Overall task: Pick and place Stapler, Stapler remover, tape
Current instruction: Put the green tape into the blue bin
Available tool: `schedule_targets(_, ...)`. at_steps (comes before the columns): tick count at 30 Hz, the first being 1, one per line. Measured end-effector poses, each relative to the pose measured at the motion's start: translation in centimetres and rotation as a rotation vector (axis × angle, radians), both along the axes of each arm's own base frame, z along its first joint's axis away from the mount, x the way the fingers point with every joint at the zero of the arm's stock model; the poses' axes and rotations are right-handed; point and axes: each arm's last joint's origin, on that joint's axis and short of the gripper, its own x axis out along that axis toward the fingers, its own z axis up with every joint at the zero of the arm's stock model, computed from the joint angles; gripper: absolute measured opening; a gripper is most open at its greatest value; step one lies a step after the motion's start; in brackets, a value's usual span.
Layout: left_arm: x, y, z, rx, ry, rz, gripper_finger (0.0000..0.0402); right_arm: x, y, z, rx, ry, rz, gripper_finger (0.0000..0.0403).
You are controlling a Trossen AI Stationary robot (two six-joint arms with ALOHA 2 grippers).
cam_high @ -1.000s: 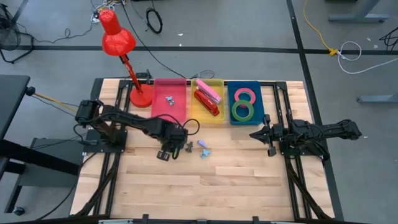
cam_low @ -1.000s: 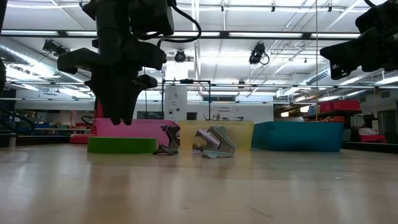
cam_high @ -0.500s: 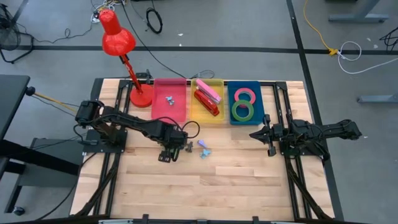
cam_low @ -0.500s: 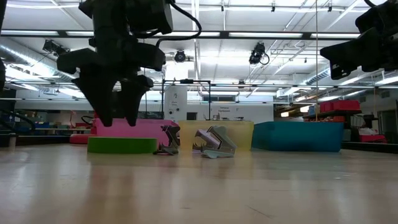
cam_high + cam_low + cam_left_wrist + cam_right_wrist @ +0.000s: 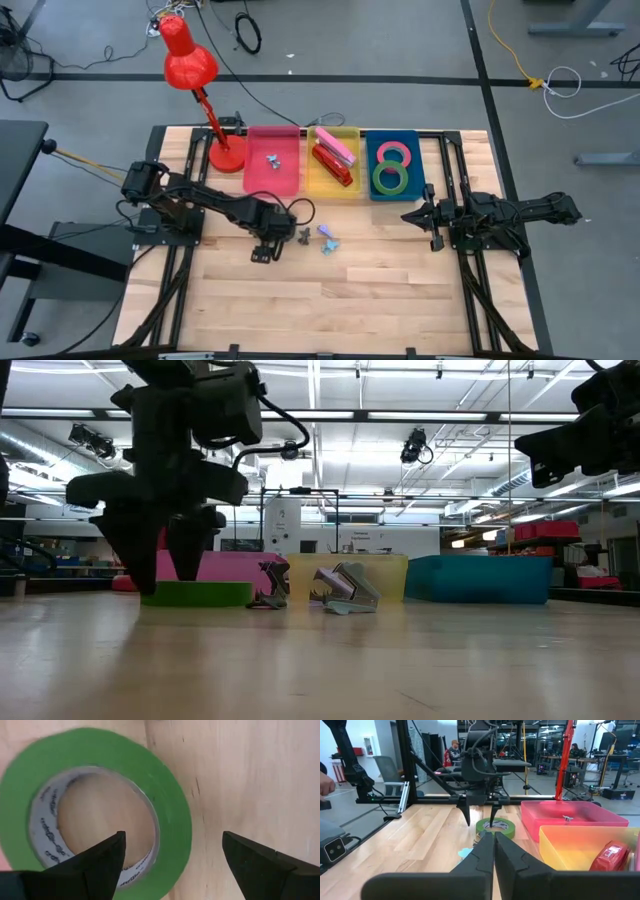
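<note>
A green tape ring (image 5: 172,805) lies flat on the wooden table, left of two staple removers (image 5: 303,236) (image 5: 326,236). My left gripper (image 5: 172,852) points down over it, open. One finger (image 5: 95,865) is over the ring's hole and the other (image 5: 260,865) is outside, past its wall. I see no touch. A red stapler (image 5: 336,168) and a pink one lie in the yellow tray (image 5: 352,190). A red-pink ring (image 5: 396,152) and a green ring (image 5: 389,178) lie in the blue tray (image 5: 415,160). My right gripper (image 5: 430,216) waits shut at the table's right.
A pink tray (image 5: 255,175) at the back holds a small staple remover (image 5: 272,157). A red desk lamp (image 5: 200,85) stands at the far left corner. The near half of the table is bare wood. People show in the room beyond the table.
My left gripper has opened its fingers, then gone down and a little toward the table's left edge, and now straddles the green ring's wall. The ring and the staple removers have stayed in place.
</note>
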Motion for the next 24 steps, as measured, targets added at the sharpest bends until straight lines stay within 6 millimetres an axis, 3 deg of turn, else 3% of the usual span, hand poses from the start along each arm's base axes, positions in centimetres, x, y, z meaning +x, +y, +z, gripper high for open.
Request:
schedule_targets(17, 0.0, 0.1, -1.2, 0.009, 0.024, -0.033, 0.0333, 0.0, 0.0, 0.0, 0.0, 0.0, 0.0, 0.0017)
schedule_targets(24, 0.0, 0.3, -1.2, 0.006, 0.024, -0.048, 0.0288, 0.0, 0.0, 0.0, 0.0, 0.0, 0.0, 0.0017)
